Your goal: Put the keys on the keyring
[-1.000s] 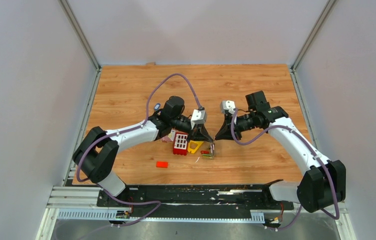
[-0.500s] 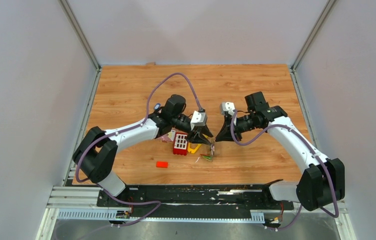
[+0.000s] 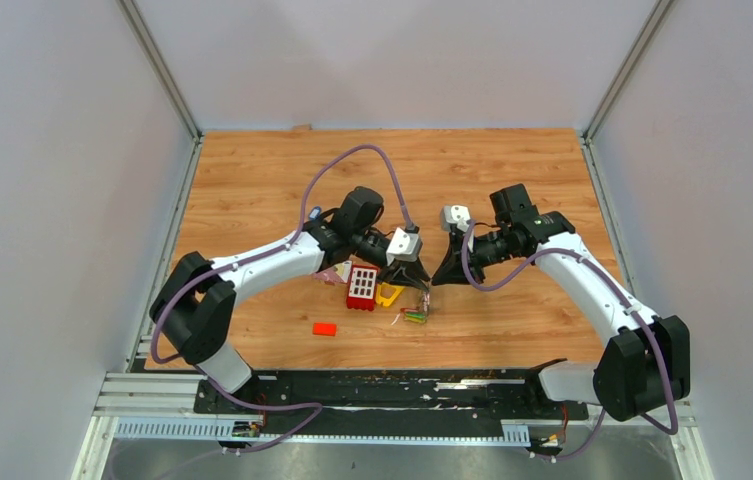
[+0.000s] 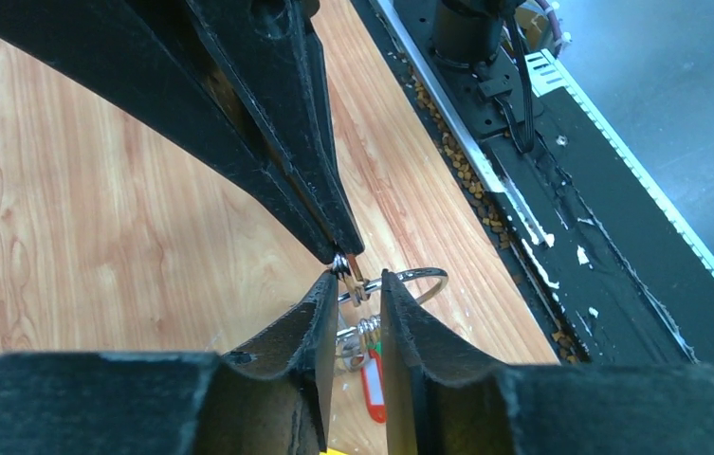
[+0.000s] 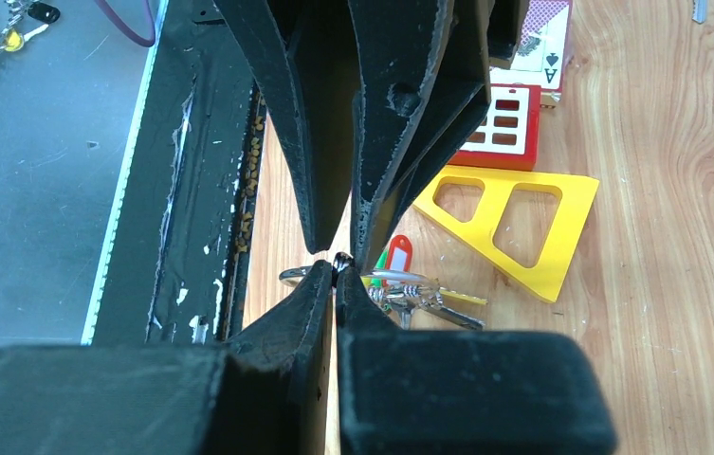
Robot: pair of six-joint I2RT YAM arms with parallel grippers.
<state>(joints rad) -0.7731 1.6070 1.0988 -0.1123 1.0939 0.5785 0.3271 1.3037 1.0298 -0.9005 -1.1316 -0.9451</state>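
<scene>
My right gripper (image 5: 335, 272) is shut on the keyring (image 5: 298, 275), a thin silver wire ring held well above the wooden table. Several keys (image 5: 433, 300) with coloured tags, one red (image 5: 397, 252), hang bunched on it. My left gripper (image 4: 359, 280) faces the right one tip to tip. Its jaws stand a little apart, with the ring's wire (image 4: 421, 278) and a small metal end in the gap between them. The top view shows both grippers, left (image 3: 420, 287) and right (image 3: 436, 278), meeting above the keys (image 3: 413, 316).
A yellow triangular frame (image 3: 389, 293), a red block with holes (image 3: 361, 287) and a playing card (image 3: 335, 275) lie just left of the keys. A small red block (image 3: 324, 328) sits nearer the front. The black rail (image 3: 382, 385) runs along the near edge.
My left gripper, shut a second ago, has opened and then narrowed again round the ring. The left arm has shifted slightly right. The right arm has hardly moved.
</scene>
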